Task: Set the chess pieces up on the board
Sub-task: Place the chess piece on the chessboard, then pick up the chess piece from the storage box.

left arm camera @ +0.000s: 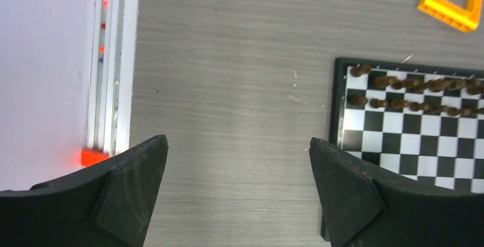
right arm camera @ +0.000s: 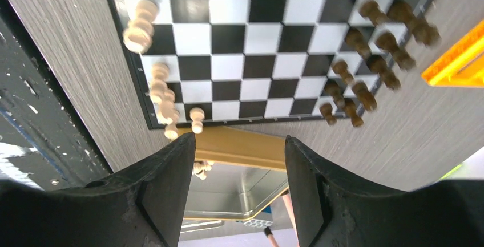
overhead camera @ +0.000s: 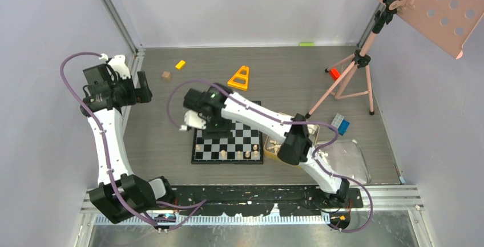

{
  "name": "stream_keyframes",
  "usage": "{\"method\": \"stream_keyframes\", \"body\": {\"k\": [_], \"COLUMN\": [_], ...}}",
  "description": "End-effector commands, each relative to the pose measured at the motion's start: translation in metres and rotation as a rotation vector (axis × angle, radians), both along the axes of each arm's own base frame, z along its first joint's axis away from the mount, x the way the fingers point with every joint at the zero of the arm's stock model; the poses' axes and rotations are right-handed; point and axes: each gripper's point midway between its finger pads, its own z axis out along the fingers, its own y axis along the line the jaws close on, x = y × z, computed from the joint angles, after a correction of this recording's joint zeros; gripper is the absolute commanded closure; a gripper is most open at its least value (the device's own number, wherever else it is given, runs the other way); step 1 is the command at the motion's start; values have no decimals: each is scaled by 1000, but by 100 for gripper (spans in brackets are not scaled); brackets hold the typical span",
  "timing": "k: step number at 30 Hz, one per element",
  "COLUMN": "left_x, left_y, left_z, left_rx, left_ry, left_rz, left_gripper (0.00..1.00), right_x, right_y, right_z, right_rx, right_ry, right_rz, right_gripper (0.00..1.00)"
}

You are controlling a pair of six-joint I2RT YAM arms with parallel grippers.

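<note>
The checkered board (overhead camera: 240, 138) lies in the middle of the table. Dark chess pieces (left arm camera: 394, 81) stand in two rows along its far side, seen too in the right wrist view (right arm camera: 376, 64). A few pale pieces (right arm camera: 160, 87) stand along its near edge (overhead camera: 237, 154). More pale pieces (right arm camera: 201, 169) lie in the gold tin (right arm camera: 251, 150) beside the board. My right gripper (right arm camera: 240, 137) hangs open above the board's far left part (overhead camera: 220, 124), with nothing between its fingers. My left gripper (left arm camera: 238, 144) is wide open over bare table, left of the board (left arm camera: 411, 133).
Behind the board lie an orange triangle (overhead camera: 240, 79), a small wooden cube (overhead camera: 166, 76) and a yellow brick (overhead camera: 180, 64). A pink tripod (overhead camera: 348, 81) stands at the back right, near a blue block (overhead camera: 341, 124). A clear tray (overhead camera: 348, 161) sits right of the tin (overhead camera: 271, 149).
</note>
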Motion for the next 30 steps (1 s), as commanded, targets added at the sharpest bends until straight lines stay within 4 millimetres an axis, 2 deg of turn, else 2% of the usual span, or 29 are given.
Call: {"method": "stream_keyframes", "body": {"k": [1, 2, 3, 4, 5, 6, 7, 8, 9, 10, 11, 12, 13, 14, 15, 16, 17, 18, 19, 22, 30], "left_x": [23, 27, 30, 33, 35, 38, 40, 41, 42, 42, 41, 41, 40, 39, 38, 36, 34, 33, 31, 27, 27], "left_y": [-3, -6, -9, -12, -16, -20, -25, -30, -35, -40, -47, -51, -55, -60, -65, -70, -73, -76, -79, -87, -96], "left_z": [42, 46, 49, 50, 50, 49, 47, 46, 44, 42, 40, 36, 34, 32, 31, 29, 28, 25, 23, 15, -1], "left_rx": [-39, -54, -77, -101, -127, -151, -173, -193, -215, -244, -278, -299, -313, -326, -333, -344, -341, -336, -335, -329, -338], "left_ry": [-127, -140, -148, -152, -157, -159, -161, -163, -164, -164, -165, -163, -167, -169, -173, -170, -171, -168, -166, -153, -113], "left_rz": [-22, -33, -41, -52, -64, -82, -105, -130, -156, -171, -194, -216, -237, -258, -284, -304, -323, -343, -357, -386, -391], "left_gripper": [2, 2, 2, 2, 1, 1, 1, 1, 1, 1, 1, 1, 1, 1, 1, 1, 1, 1, 1, 1, 1], "right_x": [16, 17, 25, 28, 40, 47, 52, 60, 63, 70, 74, 74, 78, 82, 92, 92, 96, 95, 97, 94, 78], "right_y": [-23, -23, -36, -38, -49, -63, -69, -83, -90, -105, -111, -131, -134, -152, -164, -172, -184, -189, -198, -207, -203], "right_z": [63, 70, 62, 74, 67, 80, 69, 85, 72, 85, 71, 66, 75, 60, 65, 53, 53, 41, 38, 12, -36], "right_rx": [197, 249, 235, 301, 310, 368, 378, 445, 453, 505, 512, 521, 585, 574, 626, 627, 654, 652, 665, 661, 646], "right_ry": [21, 47, 70, 68, 75, 77, 86, 63, 67, 38, 41, 43, 23, 35, 16, 26, 31, 44, 52, 87, 194], "right_rz": [-122, -145, -192, -217, -264, -316, -344, -394, -430, -468, -503, -553, -576, -639, -691, -725, -781, -810, -859, -954, -1065], "right_gripper": [35, 35, 35, 36, 36, 37, 37, 37, 38, 38, 38, 38, 39, 39, 40, 40, 40, 41, 41, 44, 45]}}
